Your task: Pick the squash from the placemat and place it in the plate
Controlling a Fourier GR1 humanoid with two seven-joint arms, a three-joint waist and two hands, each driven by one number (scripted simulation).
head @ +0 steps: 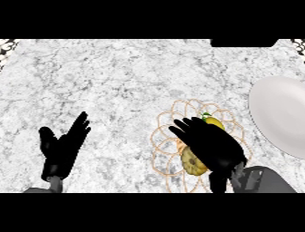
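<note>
My left hand (pixel 61 145) rests open on the marble tabletop (pixel 115 77). My right hand (pixel 209 145) covers the yellow squash (pixel 194 164) on the placemat (pixel 169 131), fingers outstretched, not closed around it. The white plate (pixel 289 115) sits at the right.

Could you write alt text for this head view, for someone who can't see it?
A robot's right hand covers a yellow squash on a lacy placemat on a marble counter. A white plate sits to the right; the left hand rests open at the lower left.
</note>
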